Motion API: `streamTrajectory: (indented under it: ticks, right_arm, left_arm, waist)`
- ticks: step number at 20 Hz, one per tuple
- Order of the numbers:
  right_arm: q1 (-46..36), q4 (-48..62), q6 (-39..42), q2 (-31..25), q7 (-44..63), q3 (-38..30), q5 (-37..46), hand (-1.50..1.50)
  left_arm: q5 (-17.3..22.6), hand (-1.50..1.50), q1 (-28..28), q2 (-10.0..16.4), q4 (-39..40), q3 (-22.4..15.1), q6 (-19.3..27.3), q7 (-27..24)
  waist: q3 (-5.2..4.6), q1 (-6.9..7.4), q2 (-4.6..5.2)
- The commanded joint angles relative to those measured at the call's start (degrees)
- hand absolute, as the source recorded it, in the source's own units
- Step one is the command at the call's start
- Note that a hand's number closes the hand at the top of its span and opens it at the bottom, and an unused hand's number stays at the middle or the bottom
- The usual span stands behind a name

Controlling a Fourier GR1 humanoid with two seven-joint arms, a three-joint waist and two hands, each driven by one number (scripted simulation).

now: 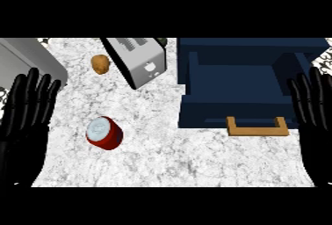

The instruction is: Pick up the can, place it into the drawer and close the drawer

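fig. head view, one moment. l. hand (23, 127): rests open at the view's left edge, fingers straight and pointing up the frame, holding nothing; in this view its fingertips overlap the lower corner of a grey box (29, 55) at upper left, what that box is cannot be told. r. hand (316, 132): rests open at the view's right edge, fingers likewise straight and up, holding nothing; it shows just beside the right side of the drawer (207, 115), contact cannot be told. outward from the l. hand: the can (103, 132), red body w/ silver top, sits on the counter (194, 158) in the lower-left part of the surface, nearer the l. hand than the r., apart from both; its top faces the view and the red side shows toward lower right. it is outside the drawer, w/ bare counter between the two. outward from the r. hand: the drawer, navy, is open toward the robot, its inside floor and walls in plain sight; a tan handle (257, 127) w/ two short posts sticks out from its front panel over the counter. farther back, approx. centre top: a silver toaster (144, 59), slots on top, just left of the drawer's far-left corner. left of the toaster, near it but apart: a small brown rounded item (100, 64), prob. a potato. counter: white marbled w/ grey veins
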Motion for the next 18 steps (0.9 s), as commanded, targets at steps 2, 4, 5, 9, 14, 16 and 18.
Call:
streamTrajectory:
  ticks: [2, 4, 5, 9, 14, 16, 18]
  right_arm:
    - [-0.7, -1.4, -0.9, 0.1, 1.7, -1.4, -0.4, -1.5]
    - [3.4, -1.5, 0.0, 0.3, -2.0, -0.1, 1.4, -1.5]
    - [3.4, -2.3, 0.0, -0.3, 0.0, -2.1, -0.6, -1.5]
    - [5.6, 3.9, -3.1, -0.6, 7.6, -6.4, -1.0, -1.5]
    - [5.8, 3.1, -3.5, 0.5, 8.4, -5.1, -0.4, -1.5]
    - [4.6, 3.5, -5.2, 1.1, 9.9, -4.4, 1.9, -1.5]
    - [8.7, -0.2, -1.8, -1.3, 10.2, -7.5, -2.0, -1.5]
  left_arm:
    - [-7.1, -1.5, 2.9, -2.8, -4.3, -1.3, 6.6, 2.7]
    - [-13.8, -1.5, 6.8, -3.6, -5.9, -3.9, 13.7, 0.9]
    - [-15.8, -1.5, 9.3, -3.6, -7.9, -3.5, 15.8, 0.7]
    - [-13.8, -1.5, 13.3, -3.7, -2.8, -0.8, 28.3, 12.7]
    - [-24.9, -1.5, 17.0, -3.7, -9.1, -13.2, 39.7, 21.8]
    - [-29.0, -1.5, 15.4, -3.7, -11.4, -15.0, 39.2, 27.1]
    - [-31.8, -1.5, 17.4, -3.7, -14.3, -16.1, 39.4, 29.5]
  waist:
    - [0.59, -0.16, -0.08]
    - [0.63, -0.05, -0.21]
    - [0.64, 0.18, -0.32]
    - [0.71, 0.32, 0.27]
    - [0.67, -0.21, -0.04]
    - [0.63, -0.22, 0.0]
    - [0.62, -0.43, -0.07]
